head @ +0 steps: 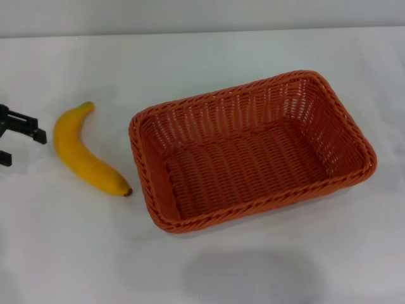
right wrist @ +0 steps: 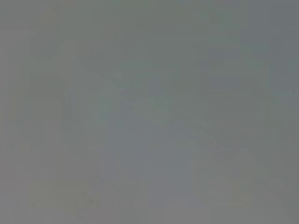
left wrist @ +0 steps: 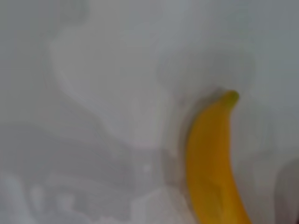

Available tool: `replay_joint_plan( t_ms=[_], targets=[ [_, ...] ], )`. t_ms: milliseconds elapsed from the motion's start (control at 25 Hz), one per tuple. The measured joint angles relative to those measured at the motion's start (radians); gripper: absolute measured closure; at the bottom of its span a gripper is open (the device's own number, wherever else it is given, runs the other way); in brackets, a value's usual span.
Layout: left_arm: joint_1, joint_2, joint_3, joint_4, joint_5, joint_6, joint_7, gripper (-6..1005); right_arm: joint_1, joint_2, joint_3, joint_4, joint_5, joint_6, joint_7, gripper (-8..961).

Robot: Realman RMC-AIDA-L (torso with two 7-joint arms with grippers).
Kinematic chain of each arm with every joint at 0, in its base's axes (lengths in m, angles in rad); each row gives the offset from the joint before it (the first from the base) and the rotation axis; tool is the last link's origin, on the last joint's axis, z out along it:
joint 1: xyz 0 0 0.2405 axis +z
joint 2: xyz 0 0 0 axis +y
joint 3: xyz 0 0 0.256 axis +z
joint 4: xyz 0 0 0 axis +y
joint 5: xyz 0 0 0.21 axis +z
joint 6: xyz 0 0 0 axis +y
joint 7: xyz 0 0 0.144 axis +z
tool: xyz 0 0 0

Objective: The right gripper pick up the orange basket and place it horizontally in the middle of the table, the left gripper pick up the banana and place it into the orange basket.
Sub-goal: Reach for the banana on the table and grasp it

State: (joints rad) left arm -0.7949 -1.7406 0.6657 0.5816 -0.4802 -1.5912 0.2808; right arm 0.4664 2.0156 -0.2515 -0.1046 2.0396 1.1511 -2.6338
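The orange basket (head: 253, 149) lies on the white table (head: 69, 253), centre-right in the head view, long side across and slightly rotated, with nothing in it. Just left of it lies the yellow banana (head: 82, 152), its greenish stem pointing away and its dark tip near the basket's front left corner. The left wrist view also shows the banana (left wrist: 212, 158) on bare white tabletop. My left gripper (head: 24, 147) is at the far left edge, a short gap left of the banana, open with nothing between its fingers. The right gripper is out of view; the right wrist view shows only plain grey.
The table's far edge (head: 202, 31) runs along the top of the head view, with a pale wall behind it. A soft shadow (head: 247, 275) falls on the tabletop in front of the basket.
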Motion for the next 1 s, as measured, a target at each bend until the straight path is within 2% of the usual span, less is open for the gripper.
replay_joint_plan(
  t_ms=[280, 600, 1000],
  targets=[
    [-0.004, -0.016, -0.014, -0.055, -0.010, 0.137, -0.080, 139, -0.013, 0.001, -0.002, 0.006, -0.005, 0.001, 0.000, 110],
    [-0.036, -0.024, -0.027, -0.123, -0.017, 0.205, -0.103, 140, -0.024, 0.001, -0.004, 0.020, -0.007, 0.007, 0.000, 110],
    [-0.083, -0.039, -0.021, -0.194, 0.051, 0.285, -0.133, 141, -0.025, 0.002, -0.003, 0.026, -0.007, 0.007, 0.000, 110]
  ],
)
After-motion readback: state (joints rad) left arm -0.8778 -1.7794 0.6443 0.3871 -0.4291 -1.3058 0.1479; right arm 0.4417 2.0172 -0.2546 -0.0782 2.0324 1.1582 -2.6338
